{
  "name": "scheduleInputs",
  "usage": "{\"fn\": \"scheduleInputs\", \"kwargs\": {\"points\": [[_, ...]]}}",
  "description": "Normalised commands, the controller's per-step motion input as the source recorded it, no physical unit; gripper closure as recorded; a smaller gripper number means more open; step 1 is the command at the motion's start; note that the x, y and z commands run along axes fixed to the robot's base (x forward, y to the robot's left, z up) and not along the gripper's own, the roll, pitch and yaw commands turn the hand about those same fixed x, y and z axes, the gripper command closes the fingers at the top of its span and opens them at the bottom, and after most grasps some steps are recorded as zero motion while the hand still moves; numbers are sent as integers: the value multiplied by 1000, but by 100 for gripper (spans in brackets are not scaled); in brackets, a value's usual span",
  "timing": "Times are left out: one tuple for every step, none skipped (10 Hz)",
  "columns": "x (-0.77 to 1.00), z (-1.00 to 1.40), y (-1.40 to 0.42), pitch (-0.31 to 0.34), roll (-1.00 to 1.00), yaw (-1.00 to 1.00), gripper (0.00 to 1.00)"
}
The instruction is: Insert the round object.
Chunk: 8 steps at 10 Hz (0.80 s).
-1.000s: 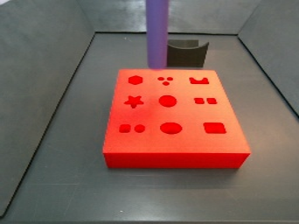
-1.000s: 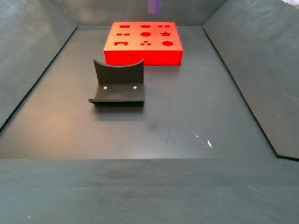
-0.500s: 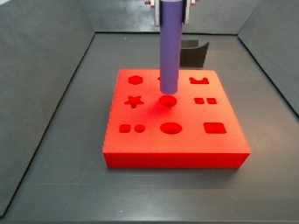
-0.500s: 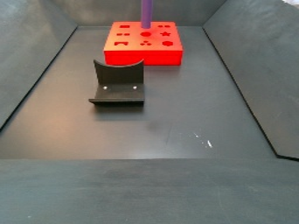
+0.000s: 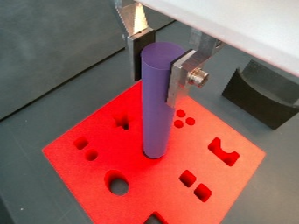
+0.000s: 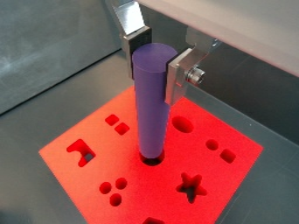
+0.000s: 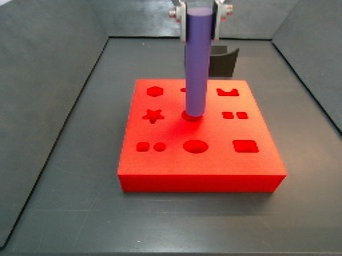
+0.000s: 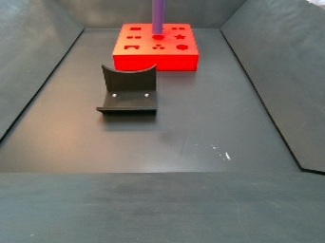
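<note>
The purple round peg (image 7: 195, 65) stands upright over the red block (image 7: 201, 150), its lower end just above the round hole in the block's middle. It shows in both wrist views (image 5: 156, 101) (image 6: 147, 103) and as a thin purple bar in a side view (image 8: 158, 16). My gripper (image 5: 160, 59) is shut on the peg's top end, its silver fingers (image 6: 181, 74) on either side. The gripper (image 7: 198, 10) sits above the block's centre. The red block (image 8: 156, 47) has several shaped holes.
The dark fixture (image 8: 127, 90) stands on the floor in front of the block in a side view, and behind the block in a side view (image 7: 222, 60). It shows in a wrist view (image 5: 267, 92). Grey walls enclose the floor.
The gripper has come down with the peg. The peg's lower end went from above the block's far edge to the centre round hole and now hovers just above it.
</note>
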Motion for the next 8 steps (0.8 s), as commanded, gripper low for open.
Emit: {"fn": "scheduleInputs", "kwargs": {"points": [[0, -206, 0, 34, 166, -29, 100], [0, -180, -6, 39, 140, -74, 100], [91, -134, -120, 0, 53, 0, 100], [194, -183, -94, 0, 69, 0, 100], [131, -211, -57, 0, 83, 0, 100], [49, -231, -37, 0, 114, 0, 100], [0, -283, 0, 0, 104, -77, 100], [-20, -246, 0, 0, 67, -114, 100]]}}
